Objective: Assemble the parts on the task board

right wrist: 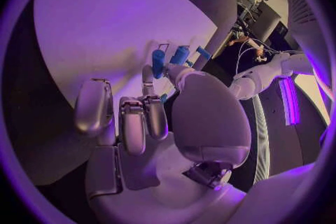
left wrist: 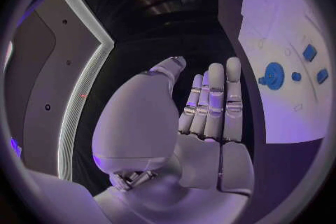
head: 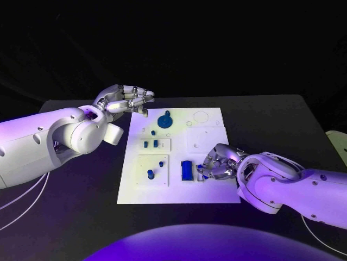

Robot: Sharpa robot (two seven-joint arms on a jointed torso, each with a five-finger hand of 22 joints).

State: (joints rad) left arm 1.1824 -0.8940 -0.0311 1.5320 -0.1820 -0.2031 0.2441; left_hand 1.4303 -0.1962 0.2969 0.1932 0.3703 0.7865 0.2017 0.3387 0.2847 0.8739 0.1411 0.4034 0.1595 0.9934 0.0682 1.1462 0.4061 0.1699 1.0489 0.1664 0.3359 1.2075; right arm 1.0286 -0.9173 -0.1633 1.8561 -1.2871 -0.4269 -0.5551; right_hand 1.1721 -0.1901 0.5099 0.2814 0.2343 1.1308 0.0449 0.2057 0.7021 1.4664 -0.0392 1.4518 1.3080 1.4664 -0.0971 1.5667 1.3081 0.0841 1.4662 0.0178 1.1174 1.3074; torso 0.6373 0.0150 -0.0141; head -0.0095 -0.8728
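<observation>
- Your task board (head: 177,185) is sitting in the middle of the black table (head: 283,117), long side running from the near edge to the far one.
- Blue parts are spread over it: a round disc part (head: 165,120) up near the far left corner, two small pegs (head: 150,144) in a square plate at the left edge, and another two pegs in the plate below that.
- A taller blue block (head: 187,170) stands close to the near edge, about mid-width.
- Your right hand (head: 215,165) is above the board right beside that block, fingers curled in. Honestly can't tell whether it's actually pinching anything.
- Your left hand (head: 128,100) hangs off the board's far left corner, fingers straight, side by side, nothing in them.
</observation>
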